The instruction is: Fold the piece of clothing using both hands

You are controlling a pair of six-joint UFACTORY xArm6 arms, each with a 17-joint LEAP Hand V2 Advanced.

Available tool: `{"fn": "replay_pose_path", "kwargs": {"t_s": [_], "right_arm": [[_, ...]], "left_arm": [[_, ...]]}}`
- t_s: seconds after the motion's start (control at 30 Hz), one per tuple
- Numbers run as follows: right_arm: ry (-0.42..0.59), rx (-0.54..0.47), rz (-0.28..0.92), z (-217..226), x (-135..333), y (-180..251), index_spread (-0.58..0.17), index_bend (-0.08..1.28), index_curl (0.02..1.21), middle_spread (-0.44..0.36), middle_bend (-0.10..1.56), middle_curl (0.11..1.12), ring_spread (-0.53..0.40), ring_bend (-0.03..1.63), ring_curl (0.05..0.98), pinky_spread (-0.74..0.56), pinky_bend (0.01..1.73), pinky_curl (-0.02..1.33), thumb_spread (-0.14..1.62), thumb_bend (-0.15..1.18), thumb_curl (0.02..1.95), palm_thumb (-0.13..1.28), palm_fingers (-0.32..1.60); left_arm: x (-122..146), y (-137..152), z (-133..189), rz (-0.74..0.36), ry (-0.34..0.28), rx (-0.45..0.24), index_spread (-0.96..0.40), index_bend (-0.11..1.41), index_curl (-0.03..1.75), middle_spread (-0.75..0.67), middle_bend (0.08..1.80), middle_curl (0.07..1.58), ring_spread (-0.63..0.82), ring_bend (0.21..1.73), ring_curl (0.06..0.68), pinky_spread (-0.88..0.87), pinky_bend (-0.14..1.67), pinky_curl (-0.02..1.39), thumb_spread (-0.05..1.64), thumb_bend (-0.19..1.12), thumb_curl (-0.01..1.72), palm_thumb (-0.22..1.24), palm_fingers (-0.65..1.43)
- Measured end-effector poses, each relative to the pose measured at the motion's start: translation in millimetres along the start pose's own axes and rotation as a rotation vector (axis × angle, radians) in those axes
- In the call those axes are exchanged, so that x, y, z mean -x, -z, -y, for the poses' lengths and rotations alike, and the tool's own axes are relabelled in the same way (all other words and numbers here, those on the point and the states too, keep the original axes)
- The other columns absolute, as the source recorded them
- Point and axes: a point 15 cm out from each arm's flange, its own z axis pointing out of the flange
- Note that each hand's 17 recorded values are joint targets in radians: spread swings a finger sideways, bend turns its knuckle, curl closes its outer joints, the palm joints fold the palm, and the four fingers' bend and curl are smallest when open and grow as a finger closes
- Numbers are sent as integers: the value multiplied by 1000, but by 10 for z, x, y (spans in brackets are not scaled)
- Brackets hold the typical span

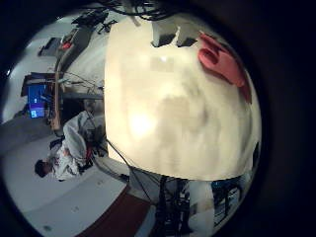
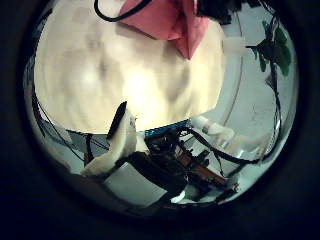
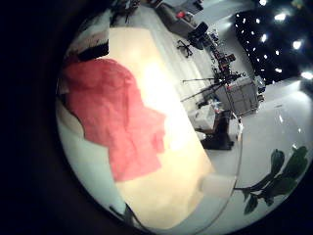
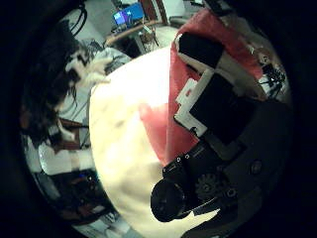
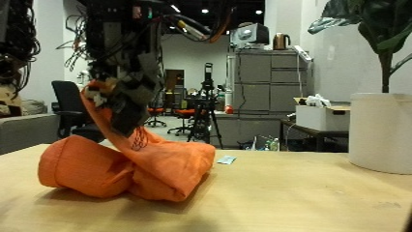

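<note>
Orange garment lay bunched on the wooden table. Right hand sat on its raised edge, fingers curled into the cloth. Other hand's fingers were empty above the table.

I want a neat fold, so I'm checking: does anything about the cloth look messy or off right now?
Yes. The orange fabric garment sits bunched in a rumpled heap on the light wooden table, not flat. A hand lifts one part of it, fingers pinching the cloth, so it is far from neatly folded.
</note>
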Motion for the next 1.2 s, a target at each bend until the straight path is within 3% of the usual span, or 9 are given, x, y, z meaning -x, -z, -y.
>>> {"fn": "replay_pose_path", "kwargs": {"t_s": [0.17,0.27,0.47,0.57,0.73,0.93,1.2], "right_arm": [[-40,0,25,-141,-272,-35,-335,747,665,-176,1110,613,-380,1113,495,-629,1033,471,1248,-1,556,884,657],[-63,-21,77,-177,-277,13,-376,652,622,-191,995,579,-397,1060,467,-518,997,464,1245,4,555,931,415],[-113,-91,146,-364,-593,340,-367,414,521,-134,748,496,-291,1026,436,-201,1005,447,1193,-33,559,901,110],[-159,-124,111,-526,-936,647,-378,325,467,-106,682,461,-226,976,407,-38,1012,429,1168,-32,561,840,93],[-207,-140,87,-733,-1186,1198,-379,302,433,-71,610,425,-101,878,361,190,983,393,1134,-19,573,822,119],[-339,-4,141,-1439,-1163,1875,-336,302,425,-3,501,381,104,722,301,382,906,344,1091,-32,561,777,41],[-612,296,142,-2723,-942,2543,-285,275,401,65,394,340,217,567,241,449,745,269,1122,-22,506,725,30]], "left_arm": [[-19,-14,-9,-3,2,2,195,173,287,391,186,285,573,401,223,510,272,316,1163,-16,348,562,-1],[-27,-17,-10,2,-4,4,186,175,295,390,185,285,572,400,223,510,271,317,1161,-16,348,567,0],[-90,23,18,2,-13,-4,183,172,304,386,188,288,571,402,225,509,267,318,1160,-18,349,575,3],[-132,63,34,5,-15,-12,182,171,307,385,188,289,570,402,226,510,266,319,1160,-18,349,575,2],[-258,194,32,15,-39,-20,182,172,312,385,188,291,573,404,225,510,262,319,1157,-17,351,579,6],[-439,459,-56,19,-72,-30,182,167,313,387,191,295,573,408,224,507,259,319,1156,-19,351,577,8],[-992,676,-286,37,-170,22,182,166,309,390,192,303,572,410,224,504,263,323,1151,-24,346,545,8]]}}
